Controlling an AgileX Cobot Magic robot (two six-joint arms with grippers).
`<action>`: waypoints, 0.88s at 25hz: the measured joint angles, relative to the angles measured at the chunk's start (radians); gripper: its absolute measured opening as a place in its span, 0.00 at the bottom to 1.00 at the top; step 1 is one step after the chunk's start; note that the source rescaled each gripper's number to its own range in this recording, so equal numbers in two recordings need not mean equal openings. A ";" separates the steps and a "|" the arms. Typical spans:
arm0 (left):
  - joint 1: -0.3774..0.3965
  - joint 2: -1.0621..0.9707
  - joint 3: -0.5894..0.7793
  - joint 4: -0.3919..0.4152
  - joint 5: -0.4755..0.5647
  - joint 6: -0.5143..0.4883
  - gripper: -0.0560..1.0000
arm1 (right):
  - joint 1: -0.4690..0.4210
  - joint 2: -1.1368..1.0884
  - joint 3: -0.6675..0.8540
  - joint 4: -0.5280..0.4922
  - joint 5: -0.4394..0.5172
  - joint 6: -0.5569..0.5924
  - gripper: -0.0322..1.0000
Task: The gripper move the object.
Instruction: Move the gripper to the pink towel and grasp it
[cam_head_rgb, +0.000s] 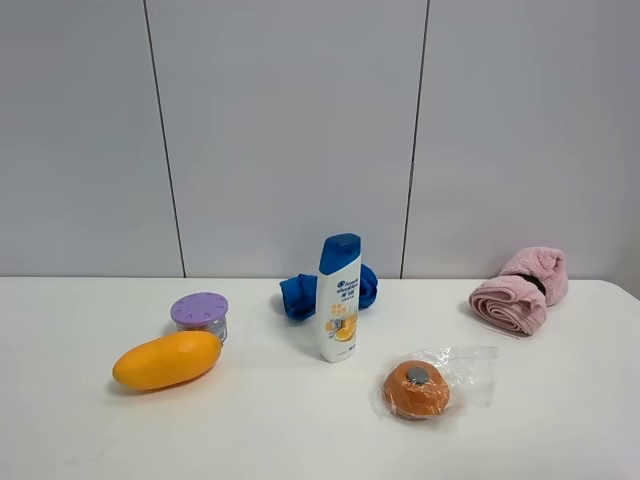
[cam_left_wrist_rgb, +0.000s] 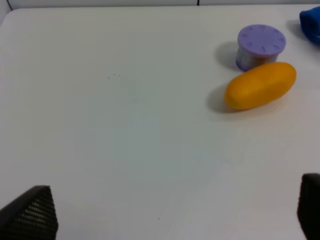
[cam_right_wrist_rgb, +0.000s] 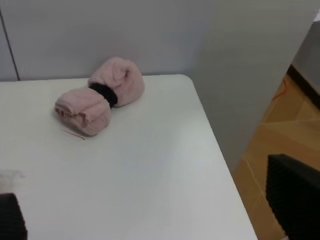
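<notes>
The fluffy pink rolled towel with a dark band round its middle lies at the back right of the white table. It also shows in the right wrist view, near the table's far corner. My right gripper is open and empty, well short of the towel, with a dark finger over the table's side edge. My left gripper is open and empty above bare table, its fingertips wide apart. Neither arm shows in the exterior high view.
A white shampoo bottle stands mid-table with a blue cloth bundle behind it. A yellow mango and a purple-lidded tin sit at the left. An orange round thing in a clear bag lies front right. The table's right edge drops to the floor.
</notes>
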 joint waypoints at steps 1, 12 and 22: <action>0.000 0.000 0.000 0.000 0.000 0.000 1.00 | 0.000 0.022 -0.009 -0.007 -0.001 0.017 1.00; 0.000 0.000 0.000 0.000 0.000 0.000 1.00 | 0.000 0.549 -0.235 0.298 0.019 -0.195 1.00; 0.000 0.000 0.000 0.000 0.000 0.000 1.00 | 0.000 1.041 -0.613 0.407 0.007 -0.345 1.00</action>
